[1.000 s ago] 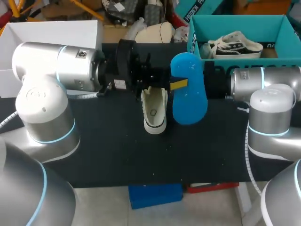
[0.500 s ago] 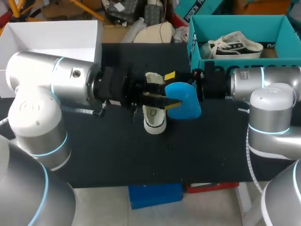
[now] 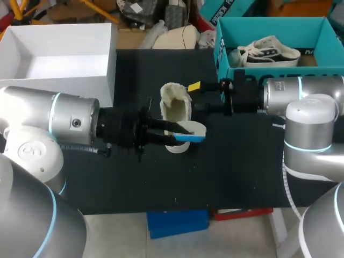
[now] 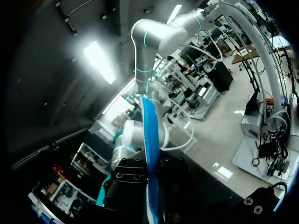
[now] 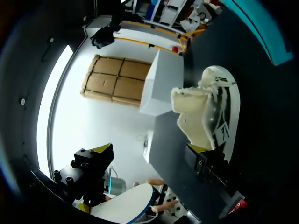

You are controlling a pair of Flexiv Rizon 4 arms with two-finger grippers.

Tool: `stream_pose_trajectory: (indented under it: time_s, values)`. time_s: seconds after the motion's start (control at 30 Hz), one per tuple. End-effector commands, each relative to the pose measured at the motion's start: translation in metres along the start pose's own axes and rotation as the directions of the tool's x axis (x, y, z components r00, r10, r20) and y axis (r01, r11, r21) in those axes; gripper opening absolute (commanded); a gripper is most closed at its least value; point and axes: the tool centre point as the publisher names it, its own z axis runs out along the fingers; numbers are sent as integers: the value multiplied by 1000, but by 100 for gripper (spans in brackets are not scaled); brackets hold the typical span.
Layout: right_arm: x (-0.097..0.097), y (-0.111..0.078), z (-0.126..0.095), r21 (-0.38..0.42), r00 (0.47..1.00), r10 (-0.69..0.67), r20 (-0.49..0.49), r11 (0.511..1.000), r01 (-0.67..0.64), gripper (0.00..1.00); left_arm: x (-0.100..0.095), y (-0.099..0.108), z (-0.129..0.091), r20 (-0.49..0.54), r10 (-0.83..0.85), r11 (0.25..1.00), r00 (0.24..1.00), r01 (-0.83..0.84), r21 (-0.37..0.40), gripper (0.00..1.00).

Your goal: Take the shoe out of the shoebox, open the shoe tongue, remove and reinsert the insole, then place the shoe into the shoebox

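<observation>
The shoe [image 3: 176,109] is cream, the insole [image 3: 190,138] blue and white, the table [image 3: 226,172] black, the shoebox [image 3: 274,26] teal, the other box [image 3: 59,40] white.

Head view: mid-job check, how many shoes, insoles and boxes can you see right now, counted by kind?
Shoes: 2 (cream shoe; black-and-white shoe inside the teal box)
Insoles: 1 (insole, out of the cream shoe)
Boxes: 2 (teal box; white box)
Total: 5
</observation>
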Motion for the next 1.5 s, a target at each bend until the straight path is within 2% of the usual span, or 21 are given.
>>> stream_pose_trajectory:
  time_s: [0.03,0.3,0.33,0.4,0.53,0.7,0.9,1.07,1.1,1.5]
  values:
    - [0,-1,2,-4,1000,1,2,1000,-1,100,6,-13,0,19,7,999,1000,-6,-53,0]
    - [0,-1,2,-4,1000,1,2,1000,-1,100,6,-13,0,19,7,999,1000,-6,-53,0]
    - [0,-1,2,-4,1000,1,2,1000,-1,100,8,-25,2,50,85,996,995,-84,-7,0]
    - [0,-1,2,-4,1000,1,2,1000,-1,100,16,-36,5,58,168,982,984,-172,73,0]
    - [0,-1,2,-4,1000,1,2,1000,-1,100,34,-38,4,77,292,948,953,-300,110,0]
    - [0,-1,2,-4,1000,1,2,1000,-1,100,43,-26,0,90,406,909,910,-412,61,0]
    - [0,-1,2,-4,1000,1,2,1000,-1,100,57,-8,-3,119,486,869,866,-494,43,0]
    - [0,-1,2,-4,1000,1,2,1000,-1,100,68,7,-6,137,545,838,827,-544,-43,0]
    - [0,-1,2,-4,1000,1,2,1000,-1,100,70,9,-5,111,550,835,828,-546,-64,0]
    - [0,-1,2,-4,1000,1,2,1000,-1,100,70,9,-5,111,550,835,828,-546,-64,0]
